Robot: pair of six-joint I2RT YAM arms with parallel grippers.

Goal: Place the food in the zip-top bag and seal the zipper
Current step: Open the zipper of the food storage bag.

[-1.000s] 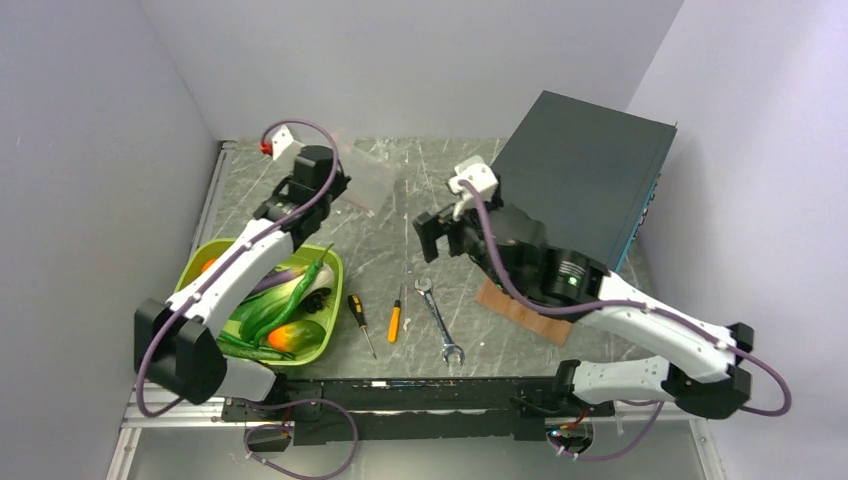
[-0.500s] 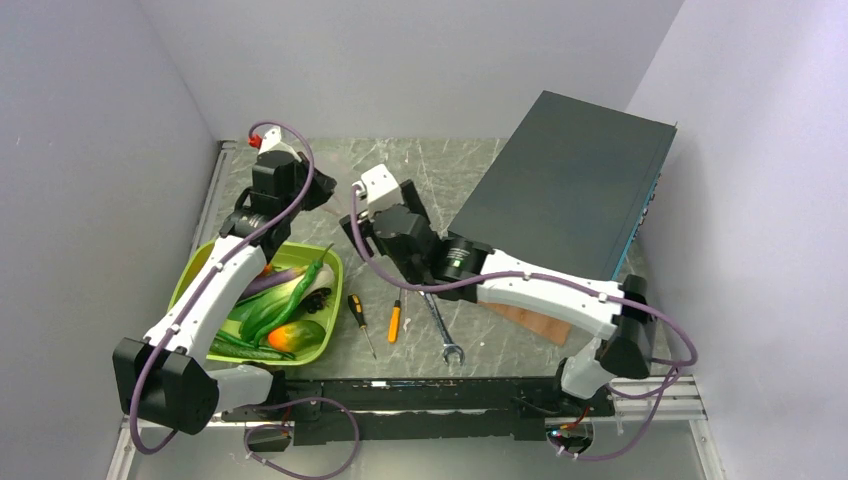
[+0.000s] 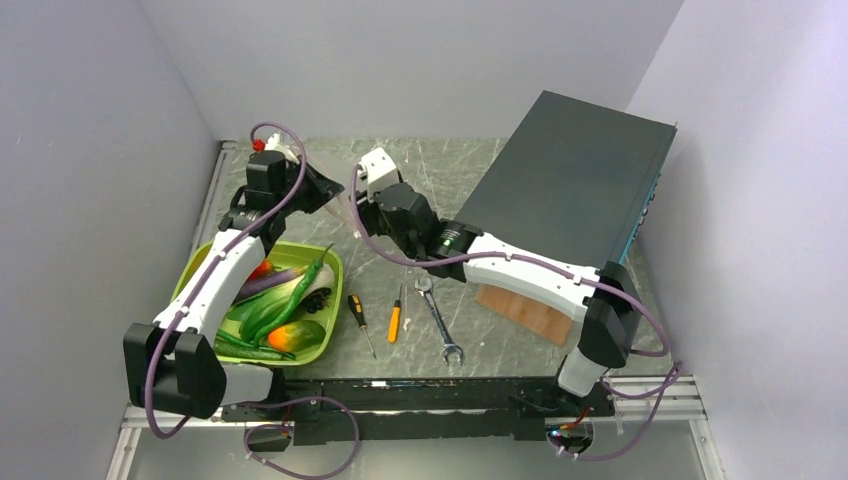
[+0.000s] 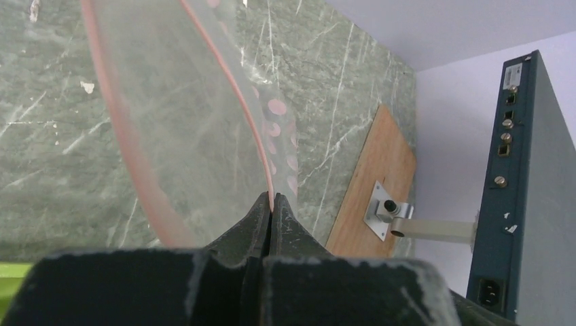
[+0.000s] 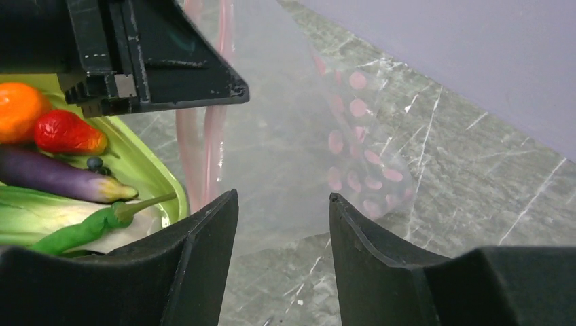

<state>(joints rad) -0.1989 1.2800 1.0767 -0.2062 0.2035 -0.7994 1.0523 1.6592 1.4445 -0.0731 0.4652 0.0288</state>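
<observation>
The clear zip-top bag (image 4: pixel 197 122) hangs over the table's far left, held up by my left gripper (image 4: pixel 272 198), which is shut on the pinkish zipper (image 4: pixel 232 92) at the mouth edge. In the top view the left gripper (image 3: pixel 322 190) is beyond the tray. My right gripper (image 5: pixel 283 197) is open and empty, its fingers apart just in front of the bag (image 5: pixel 299 136) and not touching it; in the top view it (image 3: pixel 353 208) sits right beside the left one. The food (image 3: pixel 285 300) lies in the lime-green tray (image 3: pixel 318 352): an orange ball (image 5: pixel 17 112), a red piece (image 5: pixel 68 132), a green pepper (image 5: pixel 88 227).
Two screwdrivers (image 3: pixel 357 312) (image 3: pixel 395 320) and a wrench (image 3: pixel 438 320) lie right of the tray. A large dark box (image 3: pixel 570 190) leans at the right over a wooden board (image 3: pixel 520 310). A purple eggplant (image 5: pixel 61 180) lies in the tray too. Walls enclose the left and back.
My right arm has swung left from the table's middle to the bag, its gripper open. My left gripper has drawn the bag slightly nearer the tray.
</observation>
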